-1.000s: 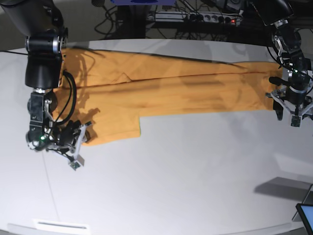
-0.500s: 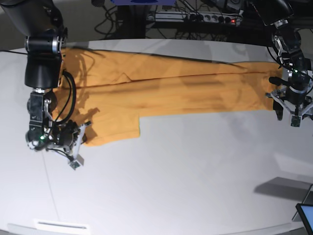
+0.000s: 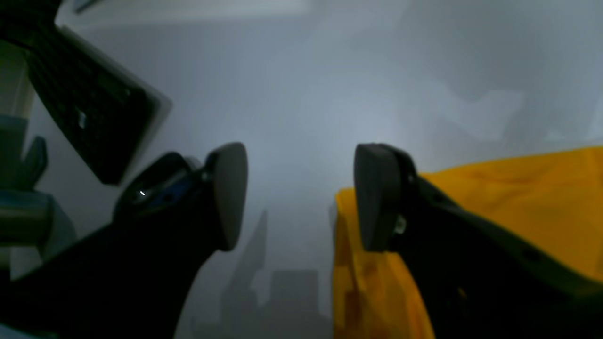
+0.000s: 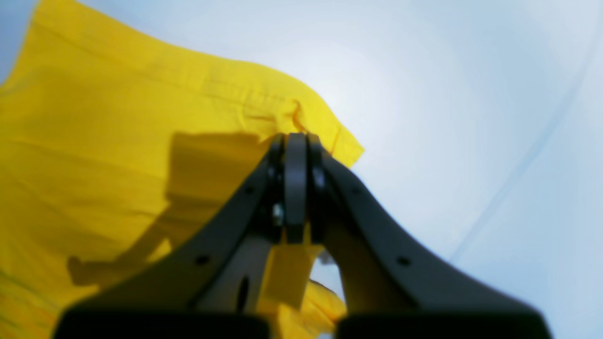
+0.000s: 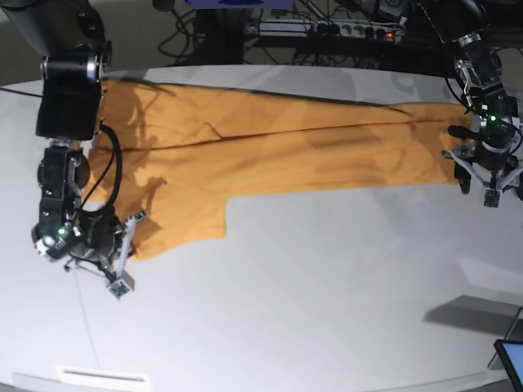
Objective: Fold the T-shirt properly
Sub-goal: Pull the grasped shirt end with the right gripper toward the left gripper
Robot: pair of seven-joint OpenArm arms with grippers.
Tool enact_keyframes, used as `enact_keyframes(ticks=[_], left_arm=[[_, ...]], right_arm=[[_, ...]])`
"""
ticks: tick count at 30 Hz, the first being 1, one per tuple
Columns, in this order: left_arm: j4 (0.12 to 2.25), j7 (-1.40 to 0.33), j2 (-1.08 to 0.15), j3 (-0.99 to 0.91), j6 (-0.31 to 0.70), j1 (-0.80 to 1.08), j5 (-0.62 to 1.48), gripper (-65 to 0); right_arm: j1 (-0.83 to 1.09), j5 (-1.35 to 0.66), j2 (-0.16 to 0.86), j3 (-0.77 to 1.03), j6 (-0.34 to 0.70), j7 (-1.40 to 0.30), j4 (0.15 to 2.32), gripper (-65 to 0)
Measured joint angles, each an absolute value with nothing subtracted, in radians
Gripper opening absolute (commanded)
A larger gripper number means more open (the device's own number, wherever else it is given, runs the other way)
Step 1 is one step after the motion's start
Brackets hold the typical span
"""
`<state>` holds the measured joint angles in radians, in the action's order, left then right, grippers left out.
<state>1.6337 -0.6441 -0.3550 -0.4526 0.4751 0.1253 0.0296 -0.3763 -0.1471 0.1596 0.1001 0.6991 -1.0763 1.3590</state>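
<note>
The orange-yellow T-shirt (image 5: 270, 151) lies flat and stretched across the far half of the table, with one sleeve hanging down at the left. My right gripper (image 5: 131, 247) is at that sleeve's lower left edge. In the right wrist view the right gripper (image 4: 296, 188) is shut, with the T-shirt's cloth (image 4: 118, 155) pinched at its fingers. My left gripper (image 5: 489, 186) is at the shirt's right end. In the left wrist view the left gripper (image 3: 301, 197) is open well above the table, one finger over the T-shirt's edge (image 3: 518, 197).
The white table (image 5: 327, 286) stretches toward the front. Black cables and a power strip (image 5: 327, 28) lie behind the table's back edge. A tablet corner (image 5: 511, 359) shows at the bottom right. A white label (image 5: 102, 376) sits at the front left edge.
My right gripper has moved up and to the front left, dragging the sleeve and the shirt's left part with it. My left gripper has barely moved.
</note>
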Motion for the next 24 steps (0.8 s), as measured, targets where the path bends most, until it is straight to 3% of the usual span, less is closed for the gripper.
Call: enact_keyframes(ticks=[24], left_arm=[[1.565,-0.643,-0.353,-0.389,0.477,0.070,0.031,-29.7]], right_arm=[[-0.139,-0.151,0.203,0.109,0.699,-1.238,1.770,-64.7]])
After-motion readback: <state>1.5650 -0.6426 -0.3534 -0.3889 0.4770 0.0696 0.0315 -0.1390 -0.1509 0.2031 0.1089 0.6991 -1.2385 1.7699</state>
